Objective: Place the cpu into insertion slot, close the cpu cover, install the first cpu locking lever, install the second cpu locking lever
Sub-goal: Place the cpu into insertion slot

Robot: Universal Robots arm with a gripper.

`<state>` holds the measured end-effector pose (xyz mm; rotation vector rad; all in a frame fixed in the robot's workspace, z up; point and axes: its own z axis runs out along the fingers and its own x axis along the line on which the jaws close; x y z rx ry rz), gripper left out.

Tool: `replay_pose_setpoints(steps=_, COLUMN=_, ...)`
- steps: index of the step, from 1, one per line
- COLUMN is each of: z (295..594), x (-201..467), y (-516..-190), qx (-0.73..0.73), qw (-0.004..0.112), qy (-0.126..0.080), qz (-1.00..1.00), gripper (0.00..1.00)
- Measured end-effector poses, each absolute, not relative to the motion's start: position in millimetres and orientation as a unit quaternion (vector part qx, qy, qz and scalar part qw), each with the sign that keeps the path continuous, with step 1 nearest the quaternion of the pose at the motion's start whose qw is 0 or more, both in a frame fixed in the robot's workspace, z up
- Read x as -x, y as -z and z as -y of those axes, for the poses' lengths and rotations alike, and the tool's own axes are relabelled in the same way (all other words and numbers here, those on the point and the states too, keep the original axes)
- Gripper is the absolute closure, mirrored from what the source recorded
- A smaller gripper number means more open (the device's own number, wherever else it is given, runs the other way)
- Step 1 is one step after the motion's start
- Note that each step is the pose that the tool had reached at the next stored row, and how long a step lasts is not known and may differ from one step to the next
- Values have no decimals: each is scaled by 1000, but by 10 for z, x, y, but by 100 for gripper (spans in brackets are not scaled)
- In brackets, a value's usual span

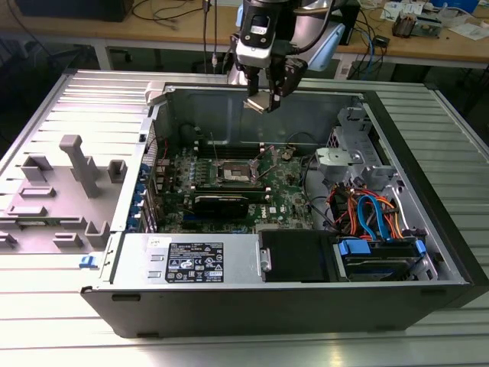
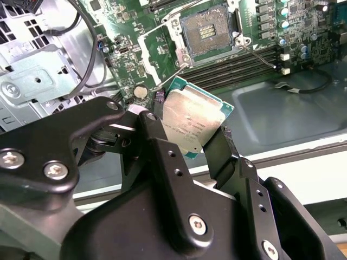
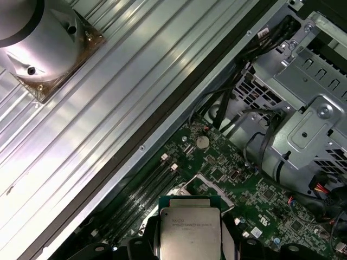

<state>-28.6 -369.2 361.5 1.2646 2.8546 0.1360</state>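
While in tool [image 2: 185, 133], lettered cpu [image 2: 194, 119] aloft

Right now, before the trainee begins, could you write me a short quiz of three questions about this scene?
1. What does the tool hold? A) a cable B) the cpu C) nothing
2. True or false: the socket on the motherboard is empty.
3. Fill in: in the exterior view, the tool is ___ the open computer case.
Key: 1 B; 2 true; 3 above.
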Motion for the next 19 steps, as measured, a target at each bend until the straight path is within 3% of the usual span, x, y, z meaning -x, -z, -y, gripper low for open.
replay_pose_setpoints(steps=19, z=3692, x=286, y=-3615, qx=-416, qw=9, qy=-43, qz=-908, gripper=46)
